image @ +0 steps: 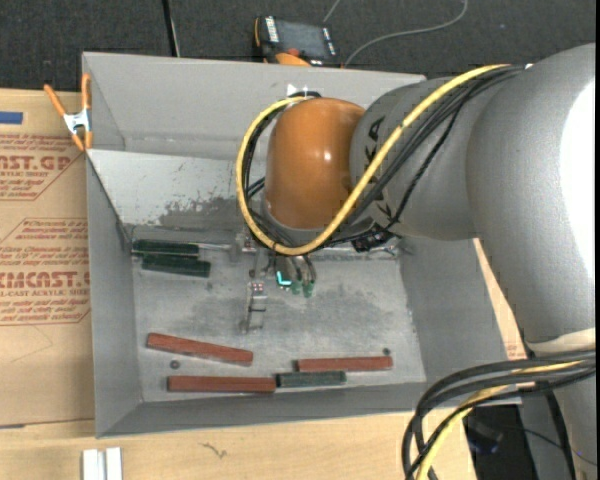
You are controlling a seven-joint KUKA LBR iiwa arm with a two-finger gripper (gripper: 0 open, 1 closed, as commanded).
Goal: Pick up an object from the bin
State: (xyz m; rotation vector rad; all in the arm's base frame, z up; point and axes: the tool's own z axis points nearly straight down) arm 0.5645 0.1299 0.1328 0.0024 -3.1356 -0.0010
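Observation:
My gripper [255,306] hangs below the orange wrist cover, low over the bare floor near the middle of the bin, with nothing seen in it. Nearest to it, in front and slightly left, lies a red-brown flat stick [198,348], tilted a little. Two dark green sticks [172,256] lie side by side to the gripper's left, near the bin's left wall.
Along the front wall lie another red-brown stick [220,384], a short dark green stick [311,378] and a third red-brown stick [343,364]. The arm and its cables cover the bin's right and back parts.

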